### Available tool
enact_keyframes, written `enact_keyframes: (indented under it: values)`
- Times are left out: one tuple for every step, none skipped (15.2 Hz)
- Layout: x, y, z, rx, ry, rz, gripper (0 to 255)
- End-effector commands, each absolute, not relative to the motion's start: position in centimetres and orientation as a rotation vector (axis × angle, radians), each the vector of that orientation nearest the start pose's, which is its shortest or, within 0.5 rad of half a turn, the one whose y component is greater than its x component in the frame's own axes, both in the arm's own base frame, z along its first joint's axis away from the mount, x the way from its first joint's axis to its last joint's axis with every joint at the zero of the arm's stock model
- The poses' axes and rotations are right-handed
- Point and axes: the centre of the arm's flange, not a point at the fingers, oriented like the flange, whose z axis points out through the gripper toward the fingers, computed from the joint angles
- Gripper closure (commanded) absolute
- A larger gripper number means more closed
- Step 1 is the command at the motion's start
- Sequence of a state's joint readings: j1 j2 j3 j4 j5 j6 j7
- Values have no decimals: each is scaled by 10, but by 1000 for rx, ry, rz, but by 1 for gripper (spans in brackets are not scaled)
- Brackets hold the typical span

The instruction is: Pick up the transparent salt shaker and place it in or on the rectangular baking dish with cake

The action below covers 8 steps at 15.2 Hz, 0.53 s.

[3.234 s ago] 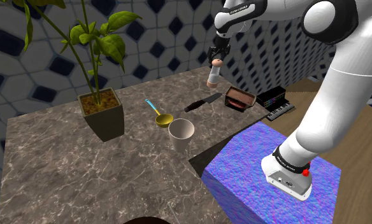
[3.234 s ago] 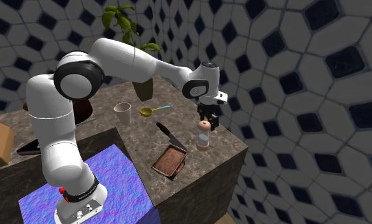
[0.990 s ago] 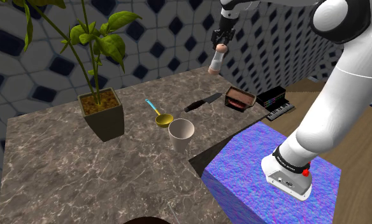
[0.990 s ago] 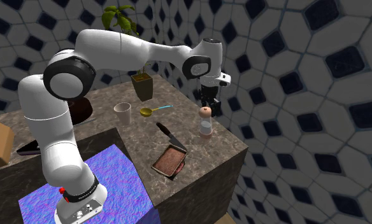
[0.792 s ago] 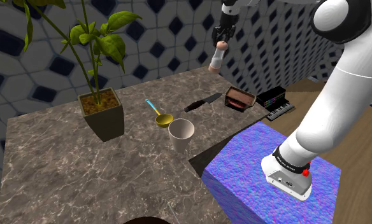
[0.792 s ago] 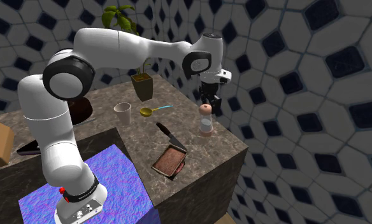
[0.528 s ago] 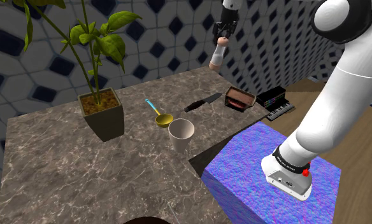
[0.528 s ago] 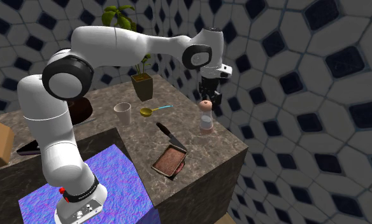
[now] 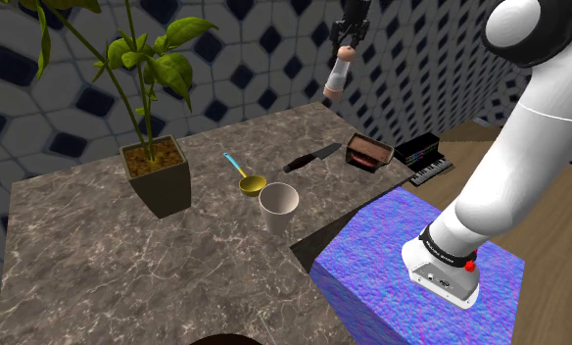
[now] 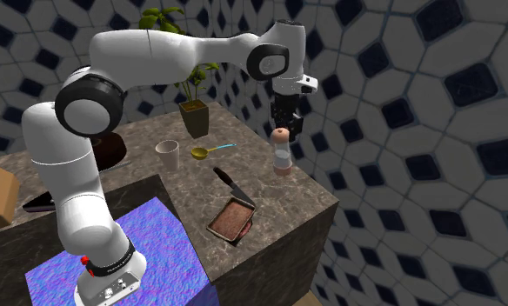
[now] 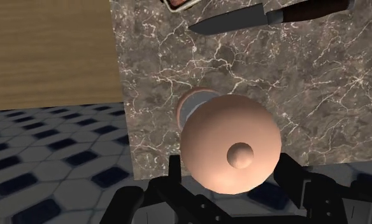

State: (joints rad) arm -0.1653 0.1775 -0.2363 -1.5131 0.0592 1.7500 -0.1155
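Setting: marble-patterned countertop point(image 9: 127, 265) against walls of pale hexagon tiles with dark blue diamonds.
Gripper: black gripper point(image 10: 284, 123) hangs above the countertop's far corner, its fingers clamped on the cap of the salt shaker point(image 9: 337, 76).
Salt shaker: clear body with a rounded pinkish cap. It is suspended below the fingers and does not touch the countertop.
Baking dish: rectangular baking dish point(image 9: 368, 151) with brown contents sits on the countertop near its edge, well apart from the shaker.
Knife: dark-handled kitchen knife point(image 9: 311, 158) lies flat, just beside the dish.
Other items: beige cup point(image 9: 278, 208), yellow spoon point(image 9: 245, 176) with a blue handle, and potted plant point(image 9: 157, 172), all further along the surface.
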Motion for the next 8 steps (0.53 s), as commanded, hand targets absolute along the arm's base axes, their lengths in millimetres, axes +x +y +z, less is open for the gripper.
enact_keyframes:
  values:
    - [558, -227, 575, -3106, 454, -105, 255]
    - [546, -225, 579, -3106, 454, -105, 255]
    - [533, -223, 582, -3106, 454, -105, 255]
    - [521, -221, 586, -3106, 454, -105, 255]
    - [508, -220, 590, -3106, 454, -105, 255]
    - [496, -218, 594, -3106, 454, -105, 255]
    - [483, -216, 598, -3106, 454, -105, 255]
    - [471, -214, 602, -3106, 454, -105, 255]
